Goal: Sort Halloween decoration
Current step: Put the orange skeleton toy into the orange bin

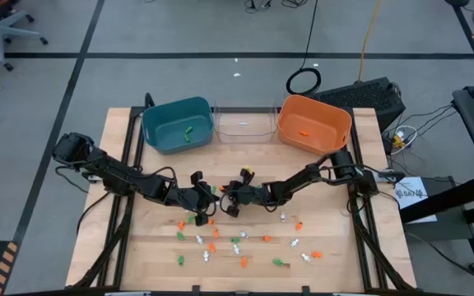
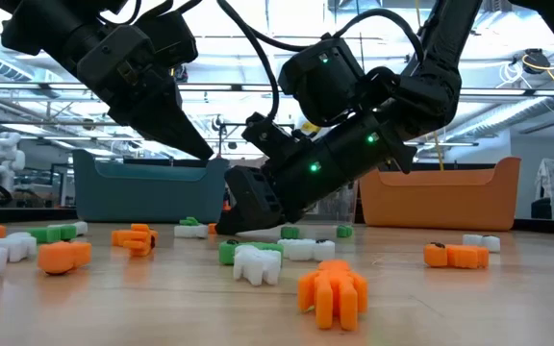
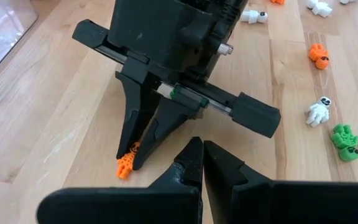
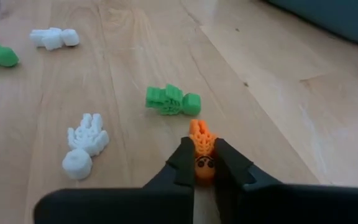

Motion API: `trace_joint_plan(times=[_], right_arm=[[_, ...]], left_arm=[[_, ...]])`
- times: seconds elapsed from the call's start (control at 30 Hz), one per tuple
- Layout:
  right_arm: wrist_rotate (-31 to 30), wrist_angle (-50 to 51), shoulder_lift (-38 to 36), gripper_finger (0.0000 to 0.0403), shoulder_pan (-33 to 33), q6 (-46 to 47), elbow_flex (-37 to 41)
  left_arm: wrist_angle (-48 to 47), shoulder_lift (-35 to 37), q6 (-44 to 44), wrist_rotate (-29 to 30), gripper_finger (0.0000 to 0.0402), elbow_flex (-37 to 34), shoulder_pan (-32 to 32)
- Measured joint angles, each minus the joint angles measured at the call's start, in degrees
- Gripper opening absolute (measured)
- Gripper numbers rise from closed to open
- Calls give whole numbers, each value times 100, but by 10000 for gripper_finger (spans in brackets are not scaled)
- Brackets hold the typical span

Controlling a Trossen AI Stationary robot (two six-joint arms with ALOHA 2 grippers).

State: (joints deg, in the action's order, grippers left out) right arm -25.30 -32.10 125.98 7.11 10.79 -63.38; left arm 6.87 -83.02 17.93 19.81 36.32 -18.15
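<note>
Tiny orange, green and white Halloween trinkets point(image 1: 237, 242) lie scattered on the wooden table's near half, also seen in the low view as trinkets point(image 2: 333, 288). My right gripper point(image 4: 202, 149) is at the table's middle point(image 1: 230, 204), shut on one orange trinket point(image 4: 199, 134). My left gripper point(image 3: 197, 163) is shut and holds nothing. It hovers just left of the right one point(image 1: 206, 207), with its tips point(image 2: 200, 149) above the table. A green trinket point(image 4: 171, 99) and a white skeleton point(image 4: 84, 142) lie just beyond the held one. My right gripper pinches the orange trinket between its two fingertips point(image 4: 185, 155), on the end that bears the face point(image 4: 204, 165). The ribbed end point(image 4: 199, 132) sticks out past the tips. The fingers slant down from the table's right. The trinket point(image 3: 127, 165) sits at table level; lifted or resting, I cannot tell.
Three bins stand along the far edge: a teal bin point(image 1: 177, 123) with two green pieces in it, a clear bin point(image 1: 243, 122), and an orange bin point(image 1: 313, 123) with an orange piece in it. Bare wood lies between the bins and both grippers.
</note>
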Motion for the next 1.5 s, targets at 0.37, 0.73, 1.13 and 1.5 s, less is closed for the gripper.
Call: trace_joint_plan(times=[0.37, 0.73, 1.13, 1.5], right_arm=[[-17, 1064, -928, 14, -15, -772, 19], [-15, 3039, -2626, 14, 6, -1539, 12], [-17, 4845, -4262, 14, 9, -2404, 8], [-49, 6261, -4978, 14, 9, -4063, 7]], left_arm=[[-12, 0, 69, -1, 11, -2, 0], [-11, 0, 126, -1, 11, -4, 0], [20, 0, 129, 8, 11, -4, 0], [31, 0, 131, 128, 11, -4, 0]])
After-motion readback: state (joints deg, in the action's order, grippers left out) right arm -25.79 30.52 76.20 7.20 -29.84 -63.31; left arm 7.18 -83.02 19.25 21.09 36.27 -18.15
